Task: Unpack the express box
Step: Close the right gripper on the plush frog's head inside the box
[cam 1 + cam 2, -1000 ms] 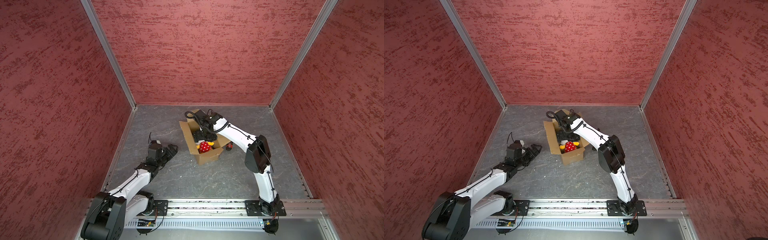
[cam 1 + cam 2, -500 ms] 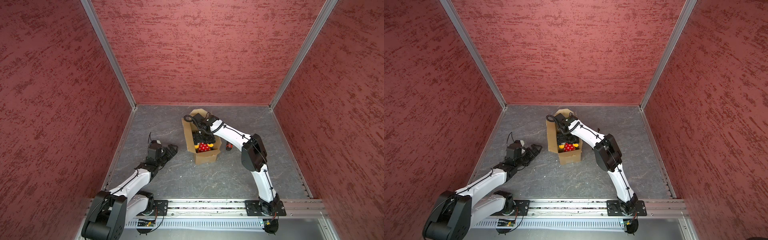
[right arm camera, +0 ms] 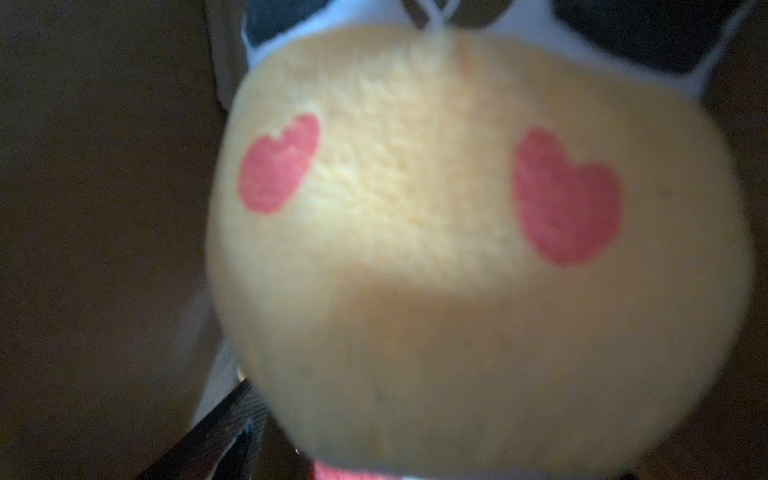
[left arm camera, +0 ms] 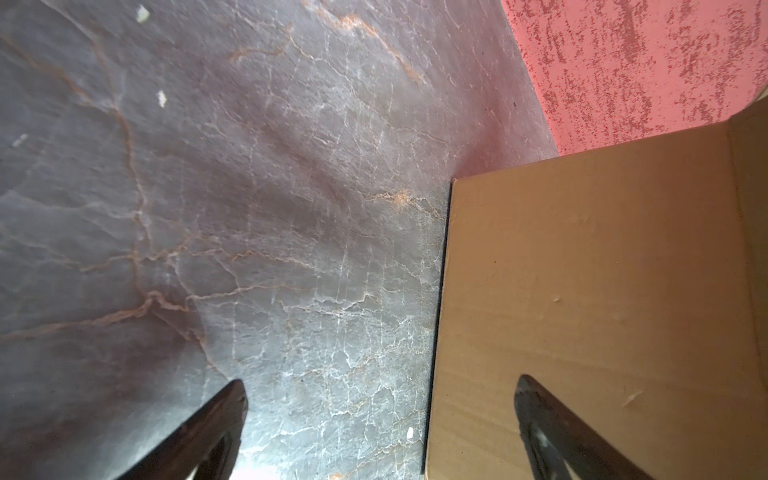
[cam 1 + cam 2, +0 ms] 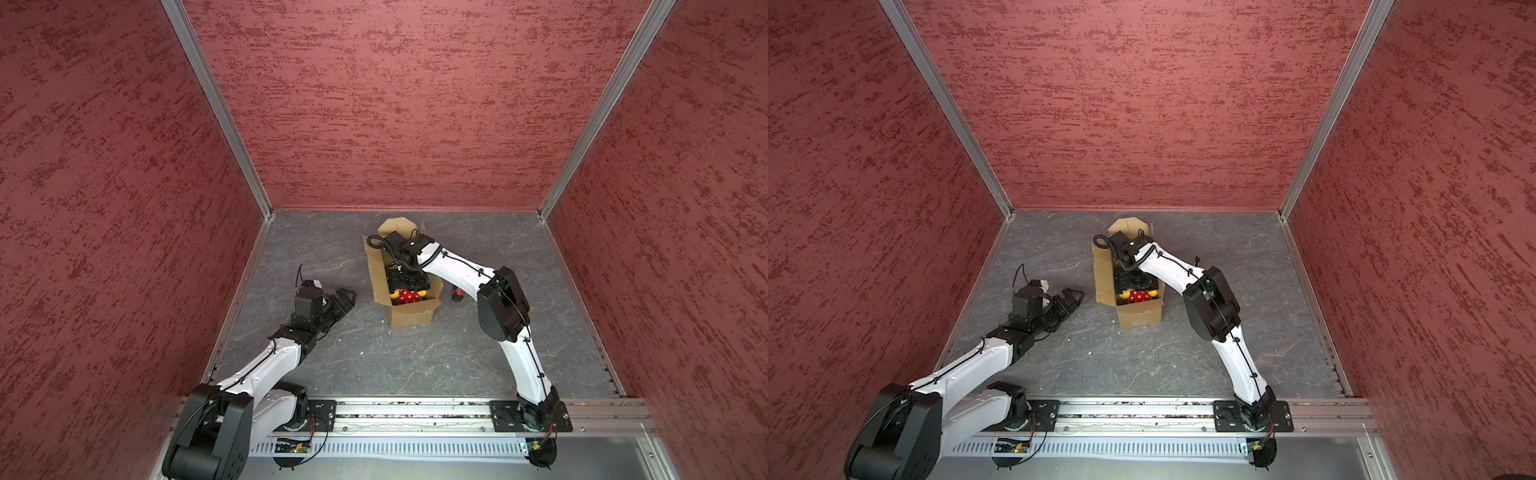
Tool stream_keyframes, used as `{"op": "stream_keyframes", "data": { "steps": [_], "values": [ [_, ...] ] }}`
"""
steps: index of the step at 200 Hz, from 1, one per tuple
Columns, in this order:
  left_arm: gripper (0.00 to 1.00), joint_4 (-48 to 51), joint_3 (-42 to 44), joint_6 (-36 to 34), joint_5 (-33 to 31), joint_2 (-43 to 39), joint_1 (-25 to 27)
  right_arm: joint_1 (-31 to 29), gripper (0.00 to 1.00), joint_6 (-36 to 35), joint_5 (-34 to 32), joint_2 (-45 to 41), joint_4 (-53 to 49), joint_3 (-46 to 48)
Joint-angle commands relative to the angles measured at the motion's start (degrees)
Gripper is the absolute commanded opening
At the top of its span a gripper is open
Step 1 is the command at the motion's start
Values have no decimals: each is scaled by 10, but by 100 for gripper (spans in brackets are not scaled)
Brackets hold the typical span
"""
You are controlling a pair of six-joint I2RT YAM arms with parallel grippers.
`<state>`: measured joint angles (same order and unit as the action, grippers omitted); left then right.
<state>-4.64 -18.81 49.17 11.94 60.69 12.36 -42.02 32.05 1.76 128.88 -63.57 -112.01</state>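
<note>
Nearest: a wide-open, empty left gripper [image 5: 341, 300], parked close beside the express box [image 5: 411, 318] on the grey tabletop [image 5: 374, 365] without bracing it. Risk: dragging or tipping the unbraced box (flaps already folded out) by hauling up a snug plush toy [image 5: 408, 296]. Farther in: the right gripper [image 5: 408, 282] sunk inside the box, jaws wide astride the toy's head; impossible to tell whether actually pinching.

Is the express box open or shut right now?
Open: the express box has its flaps spread, and a plush toy shows inside.
</note>
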Motion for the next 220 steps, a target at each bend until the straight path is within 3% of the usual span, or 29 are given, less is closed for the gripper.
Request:
{"op": "stream_keyframes", "data": {
  "steps": [1, 220],
  "values": [
    [100, 4, 6, -10, 4, -9, -5, -3, 88, 13, 13, 32, 9, 4],
    [100, 31, -10, -29, 15, -8, -14, -3, 89, 7, 46, 120, 28, 0]
  ]
}}
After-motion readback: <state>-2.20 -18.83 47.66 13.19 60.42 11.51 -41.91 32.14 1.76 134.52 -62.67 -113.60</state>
